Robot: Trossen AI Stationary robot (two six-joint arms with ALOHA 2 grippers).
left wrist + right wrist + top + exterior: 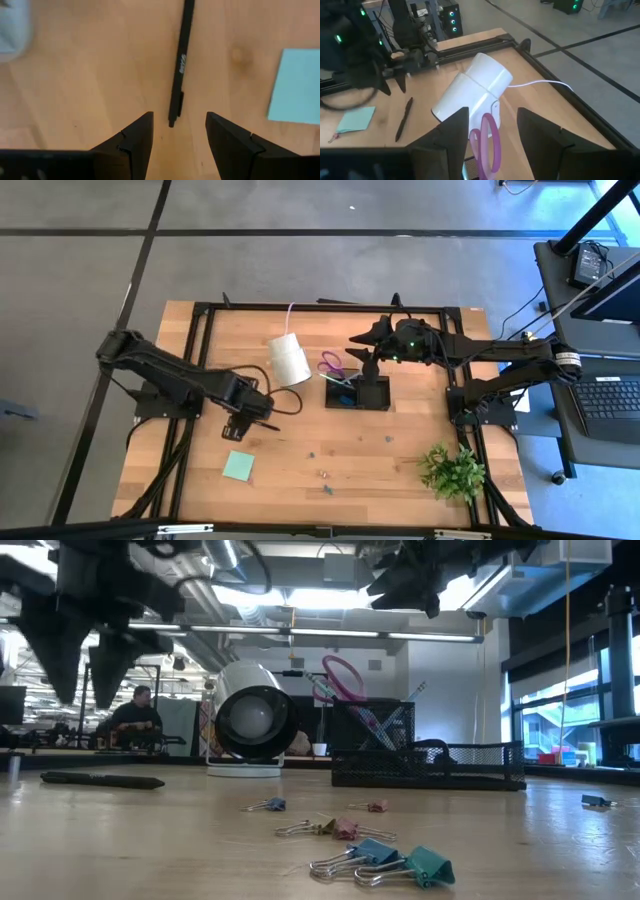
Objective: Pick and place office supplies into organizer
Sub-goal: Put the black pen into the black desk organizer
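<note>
My left gripper [177,135] is open and hovers over the left part of the table [258,406]. The near tip of a black pen [180,60] lies flat on the wood between its fingers, untouched. A mint-green sticky pad [295,85] lies flat beside the pen. My right gripper [492,117] is open above the black mesh organizer [357,392], over the purple scissors [487,142]. These stand handles-up in the organizer's taller cup [370,735], along with some thin pens. Small binder clips [385,860] lie scattered on the near part of the table.
A white lamp stands on its base just left of the organizer, close to both grippers. A green plant [452,470] stands at the near right corner. Black frame rails [320,307] run along the table's edges. A person [135,715] sits in the room beyond.
</note>
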